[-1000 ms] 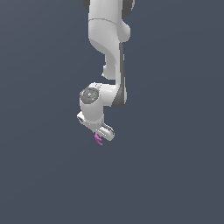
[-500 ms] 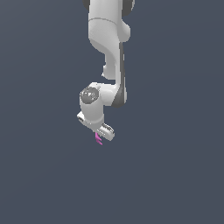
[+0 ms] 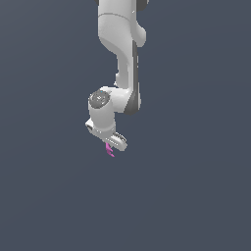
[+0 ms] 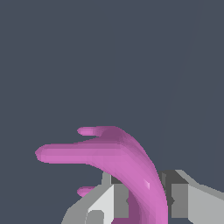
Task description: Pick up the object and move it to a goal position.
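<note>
Here hook (image 4: 118,162) curves outward between fingers (image 4: 111,199).

Occlusion and cropping in the two views.
Exterior view: the arm (image 3: 120,44) leaves the frame at the top edge; the gripper (image 3: 113,145) covers most of the pink hook (image 3: 110,150), too small here to show its shape. Wrist view: the picture's edge cuts off the hook's lower end and the fingers (image 4: 180,194).
</note>
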Controlling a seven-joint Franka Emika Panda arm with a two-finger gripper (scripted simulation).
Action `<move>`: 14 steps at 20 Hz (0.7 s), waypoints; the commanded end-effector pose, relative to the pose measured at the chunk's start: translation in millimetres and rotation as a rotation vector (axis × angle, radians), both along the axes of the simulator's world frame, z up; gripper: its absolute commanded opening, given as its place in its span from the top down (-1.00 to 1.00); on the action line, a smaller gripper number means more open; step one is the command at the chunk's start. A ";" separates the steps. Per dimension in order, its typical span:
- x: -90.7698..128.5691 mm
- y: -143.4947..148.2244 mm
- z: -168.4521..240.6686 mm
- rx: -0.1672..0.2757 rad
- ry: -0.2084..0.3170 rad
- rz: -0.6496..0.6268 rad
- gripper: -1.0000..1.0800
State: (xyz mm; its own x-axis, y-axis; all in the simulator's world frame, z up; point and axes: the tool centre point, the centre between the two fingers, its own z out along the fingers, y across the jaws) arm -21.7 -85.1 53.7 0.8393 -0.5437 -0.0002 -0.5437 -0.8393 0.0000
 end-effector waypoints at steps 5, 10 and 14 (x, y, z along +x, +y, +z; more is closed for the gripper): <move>-35.0 -8.2 15.4 0.001 0.000 0.000 1.00; -70.1 -16.6 31.1 0.001 0.000 0.000 1.00; -94.2 -22.6 42.0 0.001 0.000 0.000 1.00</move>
State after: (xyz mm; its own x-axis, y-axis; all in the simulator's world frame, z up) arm -106.5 -105.6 91.6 0.8393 -0.5437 -0.0006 -0.5437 -0.8393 -0.0011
